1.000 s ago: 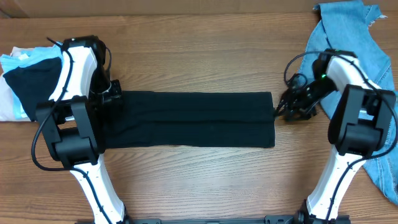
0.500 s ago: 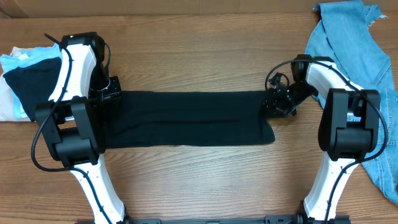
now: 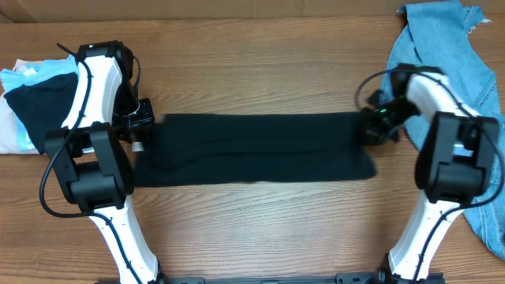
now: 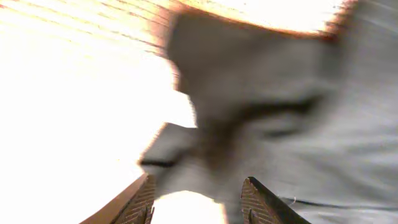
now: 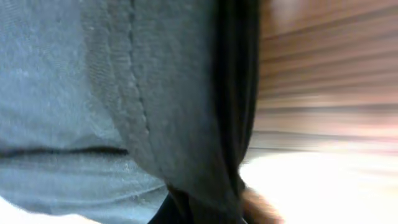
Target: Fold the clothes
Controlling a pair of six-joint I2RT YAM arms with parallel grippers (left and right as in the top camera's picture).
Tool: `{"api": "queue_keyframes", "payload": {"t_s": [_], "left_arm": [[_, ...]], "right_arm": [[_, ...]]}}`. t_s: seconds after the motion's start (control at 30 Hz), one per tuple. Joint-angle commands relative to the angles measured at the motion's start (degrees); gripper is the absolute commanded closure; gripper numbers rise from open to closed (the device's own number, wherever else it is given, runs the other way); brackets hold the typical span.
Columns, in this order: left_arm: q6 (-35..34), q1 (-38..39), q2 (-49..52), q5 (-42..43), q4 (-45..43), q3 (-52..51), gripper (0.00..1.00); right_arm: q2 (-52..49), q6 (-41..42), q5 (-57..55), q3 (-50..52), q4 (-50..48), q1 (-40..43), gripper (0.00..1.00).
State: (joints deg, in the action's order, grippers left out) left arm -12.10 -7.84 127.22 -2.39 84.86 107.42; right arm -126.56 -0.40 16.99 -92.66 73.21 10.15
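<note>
The clothes [image 3: 252,150], a black T-shirt, lie folded into a long flat strip across the middle of the wooden table. At the strip's right end my right gripper [image 3: 371,126] is shut on the edge. In the right wrist view the dark fabric [image 5: 93,93] fills the left two-thirds of the frame, bunches at the bottom and hides the fingers. At the strip's left end sits my left gripper [image 3: 144,126]. In the left wrist view it [image 4: 199,208] is open, fingertips [image 4: 258,202] apart over the fabric's edge [image 4: 298,112] and bright table.
Light-blue denim jeans [image 3: 450,47] lie at the far right, partly under the right arm. A pile of pale blue, white and dark folded garments [image 3: 31,102] sits at the left edge. Bare wood lies before and behind the strip.
The right gripper moved in over the shirt's right edge, shut on it and pulled back right. Only the strip's right end has slid right. The left arm has barely moved.
</note>
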Motion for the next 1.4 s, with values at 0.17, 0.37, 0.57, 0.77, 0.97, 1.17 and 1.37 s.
{"api": "queue_keyframes", "payload": {"t_s": [0.17,0.37,0.57,0.77,0.97,1.17,1.37], "left_arm": [[-1.2,1.9,-0.02,-0.52,-0.15,1.09,0.51],[-1.18,3.13,-0.02,-0.55,-0.48,1.09,0.51],[-1.2,3.82,-0.02,-0.52,-0.92,1.09,0.51],[-1.16,3.91,-0.02,-0.52,-0.92,1.09,0.51],[-0.74,3.91,-0.02,-0.52,-0.96,1.09,0.51],[-0.74,3.91,-0.02,-0.52,-1.09,1.09,0.51],[-0.74,3.91,-0.02,-0.52,-1.07,1.09,0.5]], "right_arm": [[4.9,1.99,-10.97,-11.54,8.57,3.17,0.96],[5.07,4.35,-10.95,-14.19,11.87,-5.64,0.96],[5.05,8.26,-10.95,-14.19,10.1,-17.55,0.96],[4.57,10.34,-11.02,-14.08,6.56,-26.71,0.96],[2.21,10.75,-10.93,-13.84,5.77,-31.5,0.96],[2.03,10.73,-10.93,-13.81,4.02,-34.25,0.87],[2.03,10.05,-9.09,-13.81,4.02,-34.53,0.64]]}}
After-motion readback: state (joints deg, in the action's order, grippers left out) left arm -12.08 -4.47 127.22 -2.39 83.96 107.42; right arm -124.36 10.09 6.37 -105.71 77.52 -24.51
